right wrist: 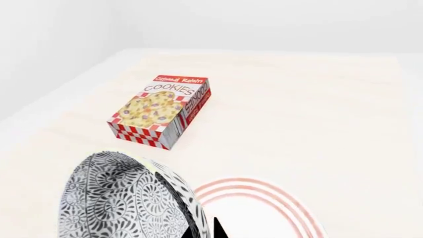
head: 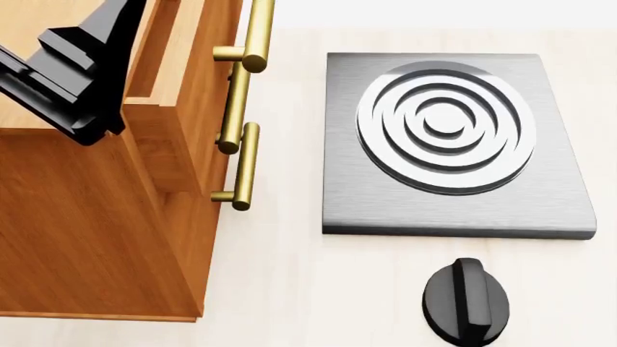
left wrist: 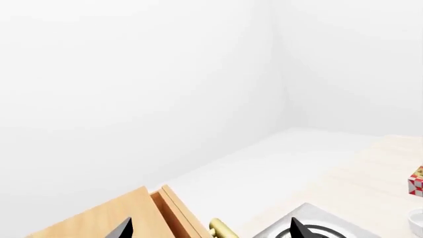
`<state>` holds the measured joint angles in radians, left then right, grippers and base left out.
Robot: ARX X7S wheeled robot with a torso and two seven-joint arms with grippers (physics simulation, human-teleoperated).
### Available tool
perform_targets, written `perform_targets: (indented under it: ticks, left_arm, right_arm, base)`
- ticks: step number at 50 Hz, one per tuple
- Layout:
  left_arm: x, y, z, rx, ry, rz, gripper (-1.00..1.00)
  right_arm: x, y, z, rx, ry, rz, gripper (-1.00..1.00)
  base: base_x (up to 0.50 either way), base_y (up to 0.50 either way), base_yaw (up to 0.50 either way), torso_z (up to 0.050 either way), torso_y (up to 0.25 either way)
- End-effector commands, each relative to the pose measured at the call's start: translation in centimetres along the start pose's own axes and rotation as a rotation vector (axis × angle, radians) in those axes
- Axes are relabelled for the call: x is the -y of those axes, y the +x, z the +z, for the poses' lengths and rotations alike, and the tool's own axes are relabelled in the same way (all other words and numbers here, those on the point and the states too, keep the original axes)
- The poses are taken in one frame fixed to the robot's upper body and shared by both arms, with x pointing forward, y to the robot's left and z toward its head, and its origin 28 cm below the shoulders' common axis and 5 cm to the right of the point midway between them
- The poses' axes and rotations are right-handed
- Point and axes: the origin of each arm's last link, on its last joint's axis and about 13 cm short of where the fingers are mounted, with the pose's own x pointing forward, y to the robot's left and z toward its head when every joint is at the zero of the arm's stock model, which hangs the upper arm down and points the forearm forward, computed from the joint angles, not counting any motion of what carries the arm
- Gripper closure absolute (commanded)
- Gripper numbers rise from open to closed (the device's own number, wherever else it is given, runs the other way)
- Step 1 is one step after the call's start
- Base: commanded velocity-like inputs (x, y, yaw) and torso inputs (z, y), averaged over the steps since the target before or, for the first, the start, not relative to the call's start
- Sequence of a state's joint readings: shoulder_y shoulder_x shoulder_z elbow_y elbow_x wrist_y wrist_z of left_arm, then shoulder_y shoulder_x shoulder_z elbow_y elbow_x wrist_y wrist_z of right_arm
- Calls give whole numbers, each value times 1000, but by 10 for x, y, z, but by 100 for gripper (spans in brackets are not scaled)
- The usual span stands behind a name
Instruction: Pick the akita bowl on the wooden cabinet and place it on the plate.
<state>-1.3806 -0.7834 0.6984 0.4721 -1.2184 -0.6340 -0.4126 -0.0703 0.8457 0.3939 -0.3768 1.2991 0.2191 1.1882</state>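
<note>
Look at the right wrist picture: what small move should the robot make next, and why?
Probably lower the bowl a little further onto the plate before letting go. The patterned bowl hangs tilted at the right end effector, seemingly gripped by its rim, with the red-ringed plate right beside and beneath it. Whether the bowl already touches the plate cannot be told, so a gentle descent seems safest.

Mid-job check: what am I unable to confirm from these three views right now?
- Right fingers: right wrist view, cut off by the bottom edge, so their grip on the akita bowl is unconfirmed.
- Plate: same view, partly hidden by the bowl and cropped; whether the two touch is unclear.
- Head view: bowl, plate and right arm lie outside the frame.
- White object: left wrist view, cropped by the frame edge, unidentifiable.
</note>
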Motion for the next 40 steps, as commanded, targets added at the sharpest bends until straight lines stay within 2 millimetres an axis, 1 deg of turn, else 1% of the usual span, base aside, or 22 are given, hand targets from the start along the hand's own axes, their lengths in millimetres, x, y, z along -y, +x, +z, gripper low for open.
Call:
perform_targets:
  ticks: [1, 5, 6, 10, 30, 32, 40]
  left_arm:
    - [1, 0, -2, -2, -2, -2, -100]
    - [1, 0, -3, -4, -3, -1, -100]
    - [0, 0, -2, 1, -4, -1, -100]
    - [0, 1, -2, -4, -2, 1, -100]
    - [0, 2, -3, -7, -4, -1, -100]
    - [-1, 2, -5, -8, -4, 0, -100]
    - [0, 3, -7, -11, -6, 0, -100]
  right_arm:
    - [1, 8, -2, 7, -16, -18, 100]
    - [3, 10, -5, 1, -27, -27, 100]
    - [5, 16, -12, -22, -41, -47, 100]
    - [7, 20, -17, -42, -57, -70, 100]
    - [13, 25, -18, -55, -64, -102, 100]
    - [14, 31, -24, -70, -82, -123, 100]
    - [15, 34, -25, -75, -81, -130, 100]
  base:
    - [0, 0, 0, 0, 0]
    - [0, 0, 0, 0, 0]
    - [0, 0, 0, 0, 0]
    - [0, 0, 0, 0, 0]
    - [0, 0, 0, 0, 1]
    - [0, 0, 0, 0, 0]
    - [0, 0, 0, 0, 0]
